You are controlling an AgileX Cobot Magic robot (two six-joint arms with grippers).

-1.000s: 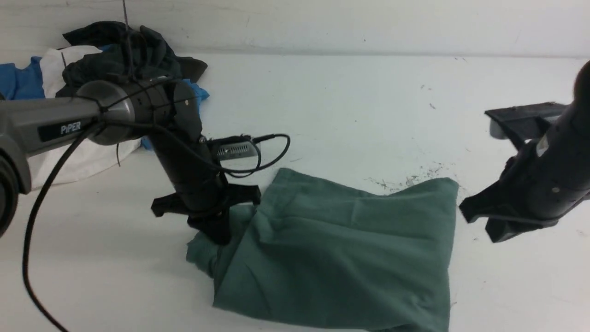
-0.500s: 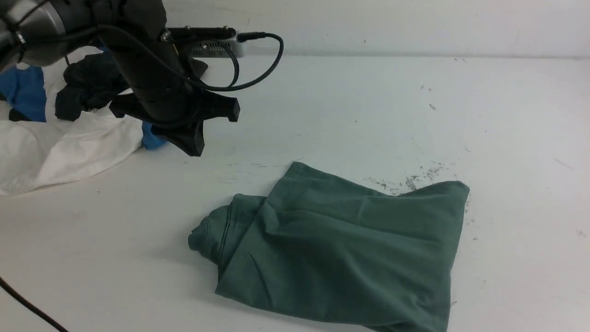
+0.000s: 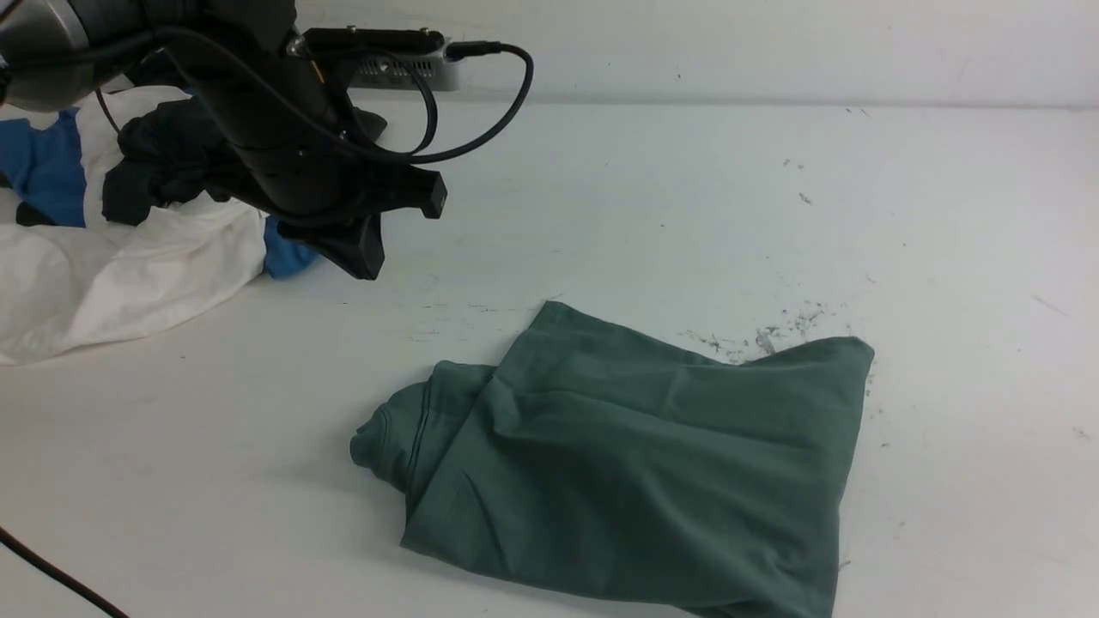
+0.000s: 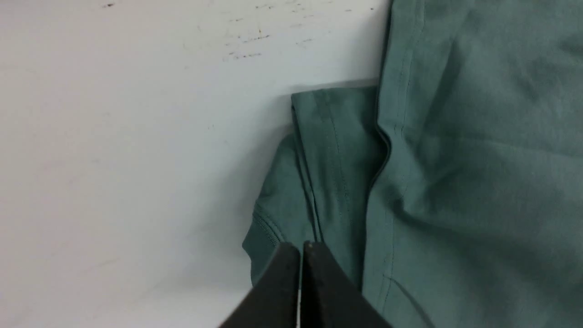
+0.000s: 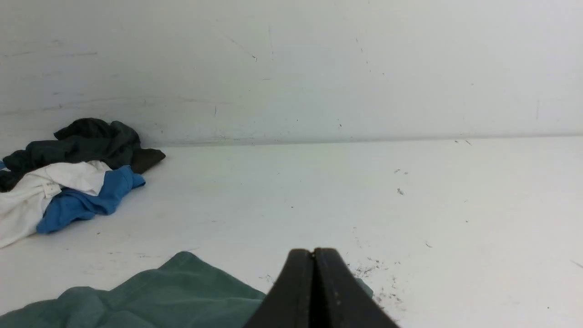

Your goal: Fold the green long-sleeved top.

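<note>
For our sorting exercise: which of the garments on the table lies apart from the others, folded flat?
The green long-sleeved top, folded alone near the front; the dark, white and blue garments are crumpled together in a far-left heap.

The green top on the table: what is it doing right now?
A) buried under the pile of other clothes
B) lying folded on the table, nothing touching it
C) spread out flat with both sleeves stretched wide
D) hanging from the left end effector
B: the green top lies folded on the table, with the left end effector shut, raised well clear of it.
</note>
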